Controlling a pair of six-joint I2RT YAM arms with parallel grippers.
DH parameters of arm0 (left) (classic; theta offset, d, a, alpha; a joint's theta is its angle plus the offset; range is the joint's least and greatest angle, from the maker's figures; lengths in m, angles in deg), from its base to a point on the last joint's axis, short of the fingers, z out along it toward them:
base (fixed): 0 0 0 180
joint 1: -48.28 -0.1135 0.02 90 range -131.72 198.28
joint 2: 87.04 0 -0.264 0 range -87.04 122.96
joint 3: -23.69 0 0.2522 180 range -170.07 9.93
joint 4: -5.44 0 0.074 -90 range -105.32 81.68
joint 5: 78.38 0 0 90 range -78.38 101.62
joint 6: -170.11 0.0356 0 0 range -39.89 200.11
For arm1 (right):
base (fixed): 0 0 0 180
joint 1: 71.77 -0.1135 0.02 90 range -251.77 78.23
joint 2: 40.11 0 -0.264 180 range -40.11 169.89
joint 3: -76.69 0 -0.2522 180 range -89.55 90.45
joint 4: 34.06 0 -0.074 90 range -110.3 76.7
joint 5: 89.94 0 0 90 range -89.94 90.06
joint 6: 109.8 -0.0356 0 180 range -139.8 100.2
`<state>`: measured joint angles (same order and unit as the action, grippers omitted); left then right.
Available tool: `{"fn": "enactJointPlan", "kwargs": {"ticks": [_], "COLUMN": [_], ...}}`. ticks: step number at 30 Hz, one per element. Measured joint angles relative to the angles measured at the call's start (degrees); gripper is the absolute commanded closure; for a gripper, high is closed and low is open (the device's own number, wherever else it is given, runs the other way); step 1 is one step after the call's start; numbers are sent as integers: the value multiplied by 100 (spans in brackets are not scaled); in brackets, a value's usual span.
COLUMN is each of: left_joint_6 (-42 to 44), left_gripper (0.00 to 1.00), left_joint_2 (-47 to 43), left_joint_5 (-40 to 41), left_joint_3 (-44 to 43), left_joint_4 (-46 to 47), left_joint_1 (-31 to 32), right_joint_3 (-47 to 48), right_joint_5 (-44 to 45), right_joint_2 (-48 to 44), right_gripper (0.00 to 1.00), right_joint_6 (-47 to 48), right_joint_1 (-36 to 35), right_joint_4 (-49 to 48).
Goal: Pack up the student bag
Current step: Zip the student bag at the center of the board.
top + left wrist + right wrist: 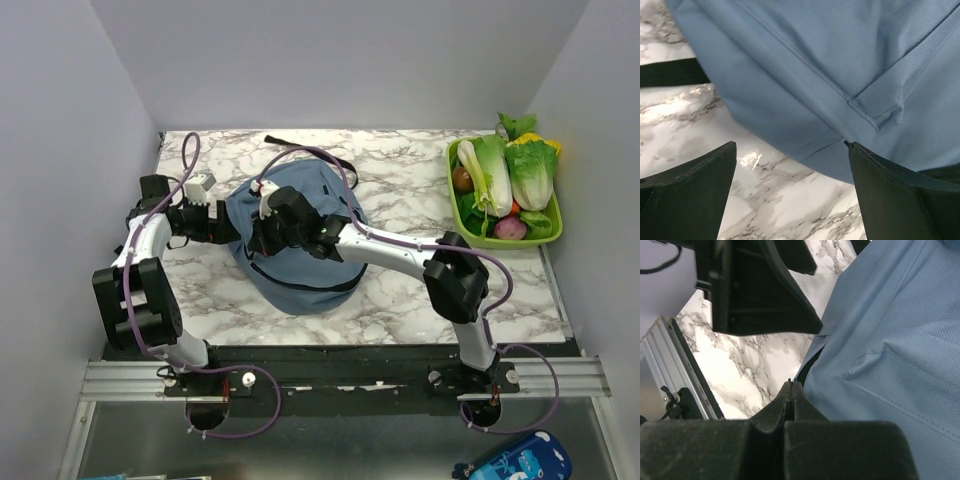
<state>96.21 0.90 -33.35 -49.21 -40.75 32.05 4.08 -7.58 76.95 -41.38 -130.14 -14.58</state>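
Right tool [790, 388], pinched, beside student bag [880, 340]

Student bag [300, 280] centre of table [400, 185]; tray [505, 241] behind right; pouch [520, 462] front right.

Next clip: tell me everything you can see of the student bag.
The student bag is a soft dusty-blue woven-fabric backpack, rounded and slumped flat on the marble table, left of centre. A dark curved zip line crosses its near panel; stitched seams and a small sewn tab show up close. Black straps trail from its far end. The open left hand straddles its left edge; the shut right hand sits at its edge, arm across it.
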Motion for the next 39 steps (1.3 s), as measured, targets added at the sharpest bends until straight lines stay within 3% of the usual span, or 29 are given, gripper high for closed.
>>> {"fn": "enactJointPlan", "kwargs": {"ticks": [15,19,20,23,28,31,39], "left_joint_6": [-59,-79,-72,-76,-98,-144,-417], "left_gripper": [2,20,42,63,77,98,100], "left_joint_2": [197,243,243,243,243,243,402], "left_joint_5": [153,199,199,214,214,214,229], "left_joint_3": [-4,-2,-2,7,37,46,-28], "left_joint_4": [267,299,299,289,256,256,271], "left_joint_1": [863,925,925,920,951,957,962], "right_joint_3": [-562,-562,-562,-562,-562,-562,-562], "right_joint_5": [-111,-111,-111,-111,-111,-114,-232], "right_joint_2": [-232,-262,-267,-273,-273,-273,-295], "right_gripper": [99,100,100,99,99,99,99], "right_joint_6": [-96,-96,-96,-94,-92,-92,-7], "right_joint_1": [-7,-7,-7,-7,-7,-7,-7], "right_joint_4": [-310,-334,-343,-350,-352,-350,-295]}}
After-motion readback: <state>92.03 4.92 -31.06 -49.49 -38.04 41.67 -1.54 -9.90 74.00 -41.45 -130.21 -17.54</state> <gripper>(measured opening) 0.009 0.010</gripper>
